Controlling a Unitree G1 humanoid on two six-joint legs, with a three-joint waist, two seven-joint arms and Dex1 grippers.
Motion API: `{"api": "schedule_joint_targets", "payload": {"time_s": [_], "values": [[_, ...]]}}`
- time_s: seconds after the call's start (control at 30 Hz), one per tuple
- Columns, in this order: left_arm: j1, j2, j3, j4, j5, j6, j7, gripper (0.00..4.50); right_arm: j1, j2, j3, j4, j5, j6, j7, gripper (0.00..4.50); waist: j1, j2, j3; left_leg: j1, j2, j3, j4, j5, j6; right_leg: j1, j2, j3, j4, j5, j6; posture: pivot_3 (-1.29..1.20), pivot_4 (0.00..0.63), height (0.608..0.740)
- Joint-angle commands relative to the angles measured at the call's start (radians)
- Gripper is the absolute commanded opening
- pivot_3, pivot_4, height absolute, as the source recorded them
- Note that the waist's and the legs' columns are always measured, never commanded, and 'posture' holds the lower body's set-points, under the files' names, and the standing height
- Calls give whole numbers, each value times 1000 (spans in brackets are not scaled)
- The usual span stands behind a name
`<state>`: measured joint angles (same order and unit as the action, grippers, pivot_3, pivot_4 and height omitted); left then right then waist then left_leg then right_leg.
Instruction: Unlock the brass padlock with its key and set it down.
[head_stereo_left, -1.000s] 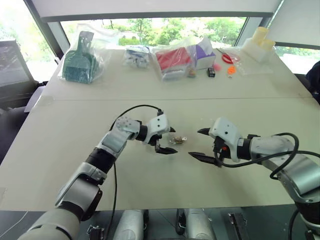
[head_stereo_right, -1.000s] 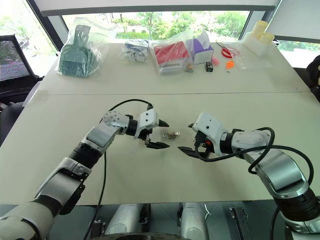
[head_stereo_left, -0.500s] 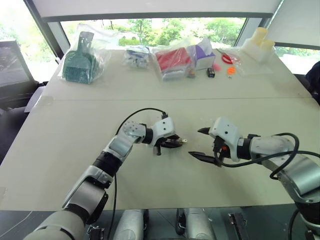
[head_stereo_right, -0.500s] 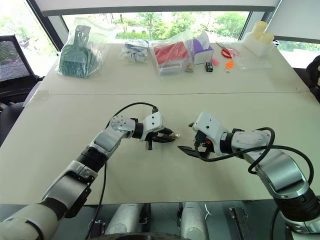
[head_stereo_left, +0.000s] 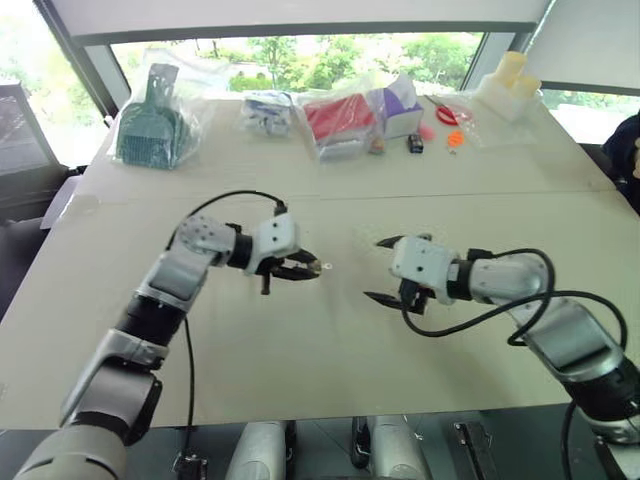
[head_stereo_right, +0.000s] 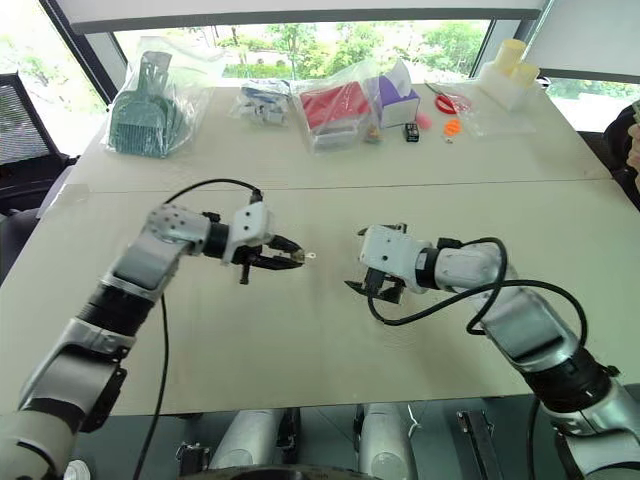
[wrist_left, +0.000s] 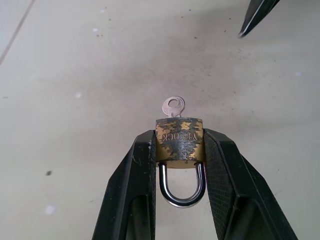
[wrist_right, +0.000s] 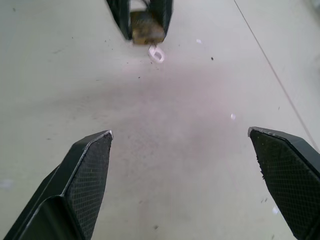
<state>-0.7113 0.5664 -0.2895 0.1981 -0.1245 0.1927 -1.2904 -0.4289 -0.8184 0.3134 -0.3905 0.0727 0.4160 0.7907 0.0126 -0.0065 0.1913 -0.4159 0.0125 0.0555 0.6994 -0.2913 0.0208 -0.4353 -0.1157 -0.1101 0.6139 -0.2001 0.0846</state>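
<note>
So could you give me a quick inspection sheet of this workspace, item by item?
Surface: pale table, a seam running across it, small dark specks.
Job's things: brass padlock clamped by its body between the left gripper's fingers, shackle shut and pointing back toward the wrist; key sticking out of its far end.
Clutter: along the far edge, a bagged green scoop, a bagged red item, a purple box, scissors, pale yellow containers.
Grippers: left gripper shut on the padlock, held above the table; right gripper open, facing the padlock, apart from it.
Cables: black cable looped over the left arm; another along the right arm.
Surroundings: windows with greenery behind.
</note>
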Motion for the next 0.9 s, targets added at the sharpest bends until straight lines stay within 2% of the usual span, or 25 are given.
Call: {"api": "schedule_joint_targets", "payload": {"time_s": [0.03, 0.27, 0.6, 0.7, 0.9], "values": [[-48, 38, 37, -21, -44, -13, -73, 758, -95, 57, 43, 75, -144, -212, -51, 4500, -1, 0, 0, 0, 0, 0, 0, 0, 0, 0, 0, 0, 0, 0, 0, 0, 150, 740], [-101, 46, 56, 5, -60, -1, -90, 758, -177, 166, 78, 192, -273, -410, -93, 4500, 0, 0, 0, 0, 0, 0, 0, 1, -1, 0, 1, 0, 1, 0, 0, 0, 150, 740], [-121, 26, 60, 31, -60, -16, -90, 758, -207, 239, 77, 236, -327, -465, -73, 4500, -1, 0, 0, 0, -1, 0, 0, 2, -2, 0, 2, 0, 2, 0, 0, 0, 150, 740], [-124, 21, 61, 37, -59, -20, -88, 758, -213, 249, 76, 245, -337, -471, -70, 3624, -1, 0, 0, 0, -1, 0, 0, 2, -2, 0, 2, 0, 2, 0, 0, 0, 150, 740], [-118, 20, 62, 31, -55, -24, -80, 758, -213, 260, 68, 249, -340, -476, -56, 586, -2, 0, 0, 0, -1, 0, 0, 2, -2, 0, 2, 0, 2, 0, 0, 0, 150, 740]]}}
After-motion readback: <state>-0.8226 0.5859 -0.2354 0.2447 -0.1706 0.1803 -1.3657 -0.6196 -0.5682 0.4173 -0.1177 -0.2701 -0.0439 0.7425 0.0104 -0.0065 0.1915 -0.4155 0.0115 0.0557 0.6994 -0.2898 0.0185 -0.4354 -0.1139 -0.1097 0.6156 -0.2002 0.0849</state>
